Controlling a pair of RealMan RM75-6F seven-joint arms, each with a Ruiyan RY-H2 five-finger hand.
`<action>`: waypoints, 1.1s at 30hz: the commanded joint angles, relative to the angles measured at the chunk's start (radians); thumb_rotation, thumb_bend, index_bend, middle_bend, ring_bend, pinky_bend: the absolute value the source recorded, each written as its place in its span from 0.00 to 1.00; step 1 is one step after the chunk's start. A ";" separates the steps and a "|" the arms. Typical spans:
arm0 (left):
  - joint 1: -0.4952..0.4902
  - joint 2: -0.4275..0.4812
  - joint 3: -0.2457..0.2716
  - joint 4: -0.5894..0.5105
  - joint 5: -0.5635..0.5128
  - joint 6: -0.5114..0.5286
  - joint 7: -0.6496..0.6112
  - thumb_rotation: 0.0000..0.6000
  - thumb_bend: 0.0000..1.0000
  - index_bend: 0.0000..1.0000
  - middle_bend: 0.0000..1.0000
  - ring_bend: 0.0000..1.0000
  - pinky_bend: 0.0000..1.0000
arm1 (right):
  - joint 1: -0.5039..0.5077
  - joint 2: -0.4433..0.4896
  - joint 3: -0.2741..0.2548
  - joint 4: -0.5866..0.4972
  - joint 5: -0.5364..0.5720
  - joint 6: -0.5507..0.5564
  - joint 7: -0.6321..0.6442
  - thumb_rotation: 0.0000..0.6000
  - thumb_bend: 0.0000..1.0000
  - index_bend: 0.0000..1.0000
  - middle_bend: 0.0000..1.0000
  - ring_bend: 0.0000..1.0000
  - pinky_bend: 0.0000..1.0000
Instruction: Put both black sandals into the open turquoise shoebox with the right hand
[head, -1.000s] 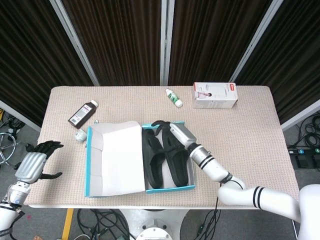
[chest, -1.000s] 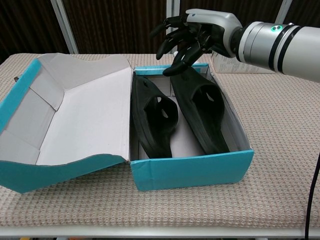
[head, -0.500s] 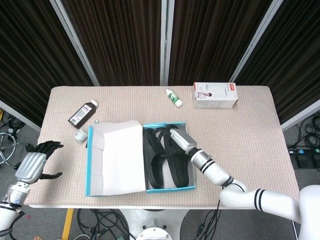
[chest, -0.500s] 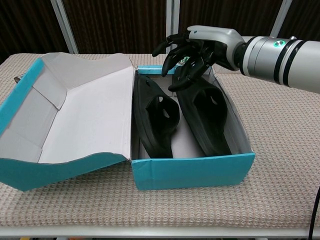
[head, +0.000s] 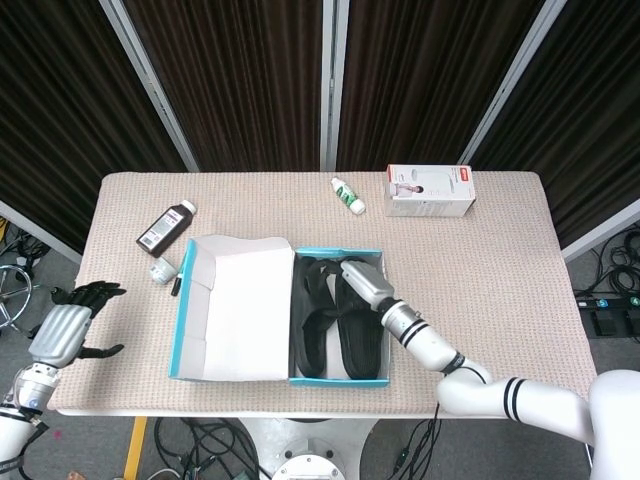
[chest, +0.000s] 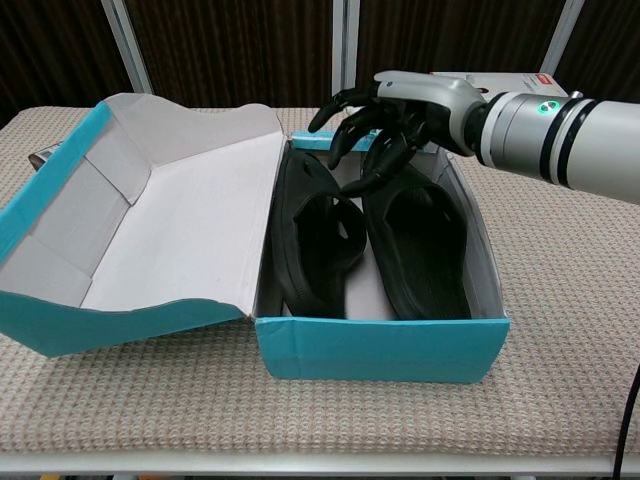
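The turquoise shoebox (head: 340, 381) (chest: 380, 350) stands open at the table's front middle, its lid (head: 235, 310) (chest: 170, 230) swung up to the left. Both black sandals lie side by side inside it: one on the left (head: 312, 325) (chest: 315, 240), one on the right (head: 360, 340) (chest: 425, 255). My right hand (head: 358, 280) (chest: 385, 120) hovers over the box's far end, fingers spread and bent down, with fingertips (chest: 372, 170) touching the far end of the right sandal. It holds nothing. My left hand (head: 70, 328) hangs open off the table's left edge.
A brown bottle (head: 167, 228) and a small grey object (head: 160, 270) lie left of the lid. A small white bottle (head: 349, 195) and a white carton (head: 430, 191) (chest: 500, 80) sit along the far side. Dark curtains hang behind the table.
My right hand has come down and toward me over the box's far end. The box has shifted and squared up, and the right sandal lies flatter. The left hand has not moved.
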 joint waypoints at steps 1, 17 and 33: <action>0.000 0.000 -0.001 -0.001 0.001 0.001 0.000 1.00 0.07 0.19 0.15 0.09 0.14 | -0.003 0.008 0.016 -0.023 -0.023 0.021 0.012 1.00 0.06 0.27 0.44 0.25 0.41; 0.005 0.000 0.000 0.005 0.001 0.006 -0.010 1.00 0.07 0.19 0.15 0.09 0.14 | 0.001 0.016 -0.016 -0.099 -0.013 0.004 -0.025 1.00 0.06 0.28 0.44 0.26 0.43; 0.009 -0.006 0.004 0.011 0.001 0.006 -0.010 1.00 0.07 0.19 0.15 0.09 0.14 | -0.019 -0.012 -0.065 -0.047 0.034 -0.026 -0.054 1.00 0.07 0.28 0.45 0.27 0.45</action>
